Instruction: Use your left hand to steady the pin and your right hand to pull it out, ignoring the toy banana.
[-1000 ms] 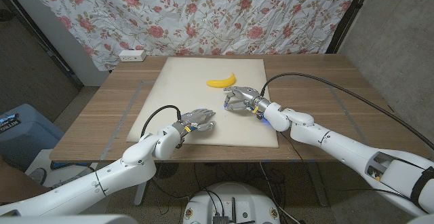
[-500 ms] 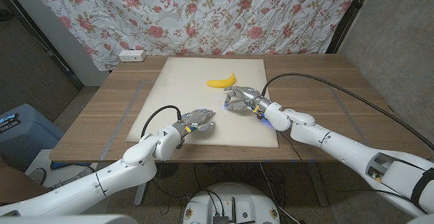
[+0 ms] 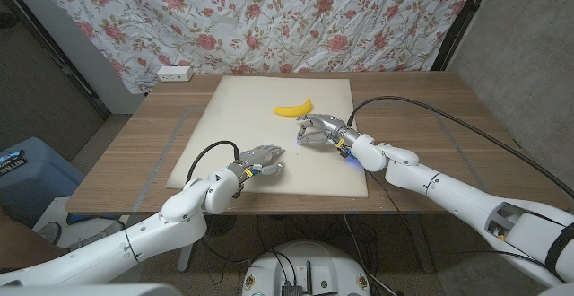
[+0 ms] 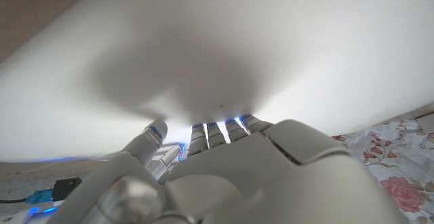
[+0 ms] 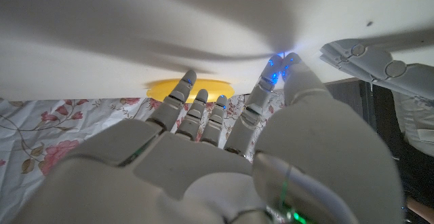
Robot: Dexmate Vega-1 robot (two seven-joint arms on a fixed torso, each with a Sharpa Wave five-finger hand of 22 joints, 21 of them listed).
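Nothing has moved. The left hand rests on the board, fingers spread, holding nothing; the right hand near the banana has its thumb and index fingertips pinched together.

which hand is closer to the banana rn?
The right hand, just in front of the toy banana on the white mat; the left hand sits further back, near the mat's front edge.

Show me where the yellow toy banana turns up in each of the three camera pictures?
Head view: toy banana lies on the white board, just beyond the right hand.
Right wrist view: toy banana peeks out past that hand's fingertips.
Left wrist view: I can't spot it.
Shared landmark: the white board.
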